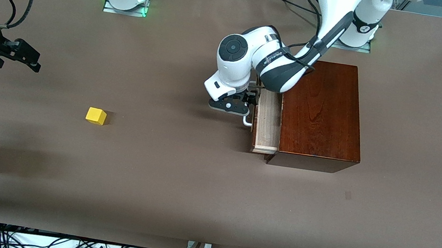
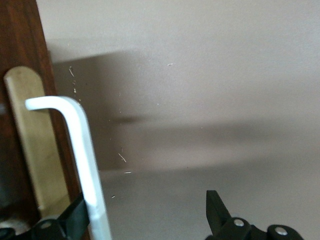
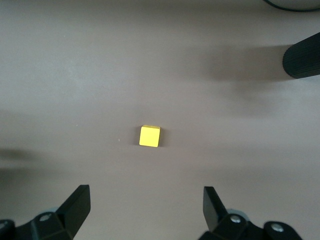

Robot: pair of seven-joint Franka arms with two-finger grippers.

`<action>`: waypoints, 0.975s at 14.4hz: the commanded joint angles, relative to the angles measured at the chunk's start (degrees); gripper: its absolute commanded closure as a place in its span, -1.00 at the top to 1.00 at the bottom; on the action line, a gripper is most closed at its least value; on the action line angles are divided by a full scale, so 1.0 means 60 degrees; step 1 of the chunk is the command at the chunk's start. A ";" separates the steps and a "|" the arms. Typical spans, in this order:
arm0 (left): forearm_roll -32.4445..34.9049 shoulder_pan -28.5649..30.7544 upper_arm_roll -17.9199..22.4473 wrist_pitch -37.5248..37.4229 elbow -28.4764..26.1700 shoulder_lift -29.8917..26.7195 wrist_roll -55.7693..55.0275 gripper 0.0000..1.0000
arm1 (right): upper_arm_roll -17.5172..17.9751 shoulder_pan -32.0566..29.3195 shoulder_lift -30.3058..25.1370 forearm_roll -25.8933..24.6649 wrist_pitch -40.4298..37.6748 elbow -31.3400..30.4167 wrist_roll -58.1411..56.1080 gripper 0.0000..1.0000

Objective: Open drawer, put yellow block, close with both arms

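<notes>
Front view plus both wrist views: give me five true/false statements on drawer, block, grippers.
1. The pale light-wood drawer of the dark glossy wooden box is partly pulled out. True.
2. The small bright yellow cube lies in the drawer. False: it sits on the brown table, toward the right arm's end.
3. The right gripper is open above the cube. True.
4. The left gripper holds the cube. False: it is open at the white U-shaped handle.
5. The box lid is lifted. False: its top lies flat.

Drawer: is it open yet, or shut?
Partly open. The drawer shows a strip of pale tray sticking out of the wooden box, with the left pincer at its white handle.
</notes>
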 commanded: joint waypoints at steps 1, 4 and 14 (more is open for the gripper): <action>0.0120 -0.0083 -0.0057 -0.0505 0.0644 0.0127 0.0192 1.00 | 0.0040 -0.0071 0.0033 -0.0046 -0.0061 0.0138 -0.0082 1.00; 0.0105 -0.0054 -0.0086 -0.0608 0.0892 0.0112 0.0192 1.00 | 0.0040 -0.0071 0.0033 -0.0046 -0.0061 0.0153 -0.0082 1.00; -0.0685 0.1686 -0.0175 -0.3888 0.2901 -0.1423 0.1361 1.00 | 0.0040 -0.0071 0.0033 -0.0060 -0.0061 0.0153 -0.0082 1.00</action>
